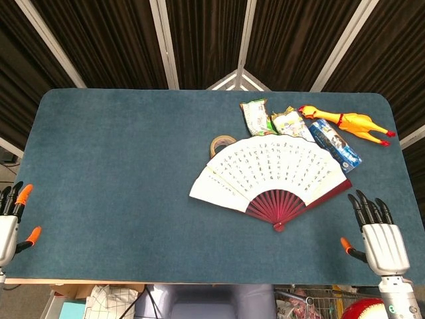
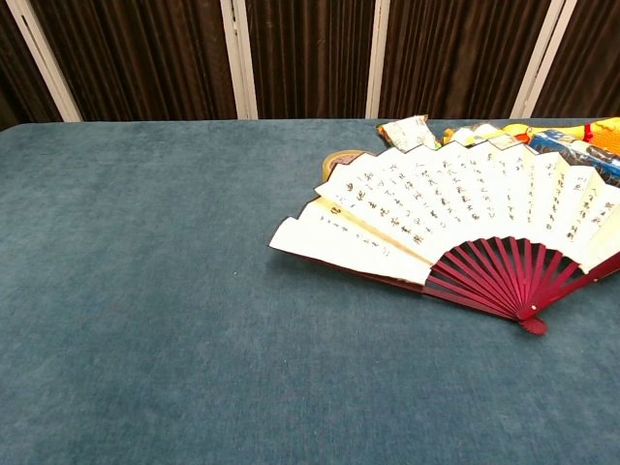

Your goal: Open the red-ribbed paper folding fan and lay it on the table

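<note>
The paper folding fan [image 1: 269,169] lies spread open and flat on the blue table [image 1: 119,159], white leaf with black writing, red ribs [image 1: 277,204] meeting at a pivot toward the front. The chest view shows the same fan [image 2: 455,208] with its ribs [image 2: 504,276] at the right. My right hand [image 1: 380,238] is open at the table's front right corner, apart from the fan, holding nothing. My left hand [image 1: 9,224] is open at the front left edge, partly cut off by the frame. Neither hand appears in the chest view.
A roll of tape [image 1: 222,144] sits just behind the fan's left end. Snack packets [image 1: 254,117], a blue packet [image 1: 335,144] and a yellow rubber chicken [image 1: 348,123] lie at the back right. Dark curtains stand behind the table.
</note>
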{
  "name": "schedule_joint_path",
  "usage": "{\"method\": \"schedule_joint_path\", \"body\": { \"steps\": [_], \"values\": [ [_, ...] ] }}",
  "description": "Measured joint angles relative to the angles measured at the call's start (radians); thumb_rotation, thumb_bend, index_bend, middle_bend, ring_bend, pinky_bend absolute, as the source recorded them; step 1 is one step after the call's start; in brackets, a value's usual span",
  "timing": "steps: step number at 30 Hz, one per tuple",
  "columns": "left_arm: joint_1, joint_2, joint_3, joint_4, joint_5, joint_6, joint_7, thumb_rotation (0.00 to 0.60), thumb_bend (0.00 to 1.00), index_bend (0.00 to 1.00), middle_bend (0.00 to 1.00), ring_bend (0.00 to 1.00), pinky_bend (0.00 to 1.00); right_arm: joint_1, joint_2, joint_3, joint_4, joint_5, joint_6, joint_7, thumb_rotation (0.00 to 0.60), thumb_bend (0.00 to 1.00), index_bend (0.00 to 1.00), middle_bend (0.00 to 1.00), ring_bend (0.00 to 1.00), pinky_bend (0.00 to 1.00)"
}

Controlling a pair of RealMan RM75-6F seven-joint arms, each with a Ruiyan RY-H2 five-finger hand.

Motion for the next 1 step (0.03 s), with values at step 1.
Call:
{"method": "schedule_joint_path", "body": {
  "steps": [1],
  "values": [
    [0.002, -0.001, 0.000, 0.005, 0.008, 0.002, -0.005, 0.600, 0.39, 0.06, 0.00, 0.00, 0.00, -0.004, -0.003, 0.003, 0.005, -0.003, 0.005, -0.001, 0.600, 0.26, 0.00, 0.05, 0.16, 0.09]
  ]
}}
